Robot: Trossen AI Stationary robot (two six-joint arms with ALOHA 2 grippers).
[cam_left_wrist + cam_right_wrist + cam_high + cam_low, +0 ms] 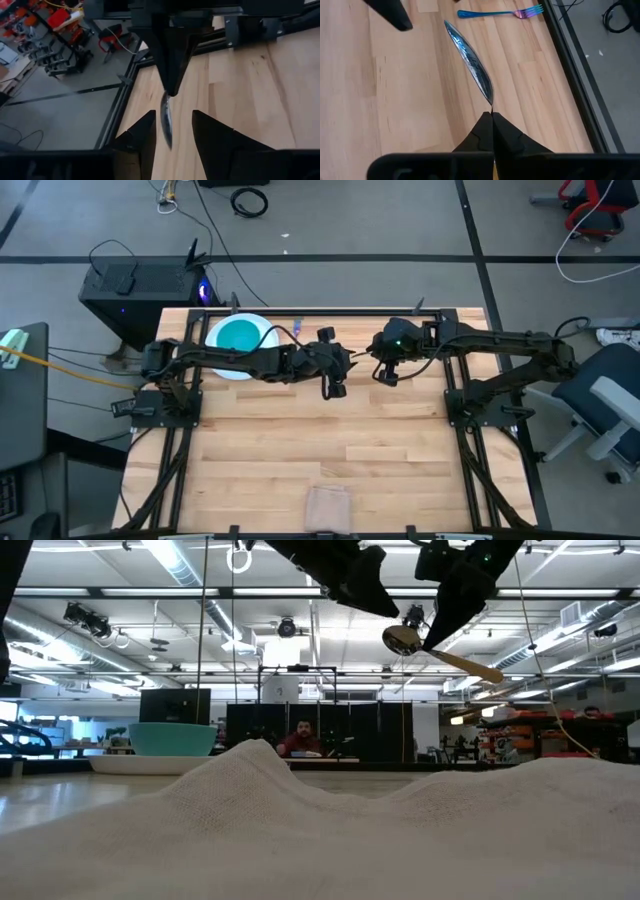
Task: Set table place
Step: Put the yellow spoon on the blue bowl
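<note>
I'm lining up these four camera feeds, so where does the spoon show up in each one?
High view: spoon barely visible between the grippers, mid-table.
Low view: in the air at upper right.
Left wrist view: edge-on, centre.
Right wrist view: centre, pinched by the right gripper.
Shared landmark: the right gripper holding it.

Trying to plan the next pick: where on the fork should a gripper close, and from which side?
Grip the fork on its blue handle near the middle, coming straight down with the fingers across its narrow width. It lies flat on the table, so only its top is open, and its tines sit close to the black edge rail.
</note>
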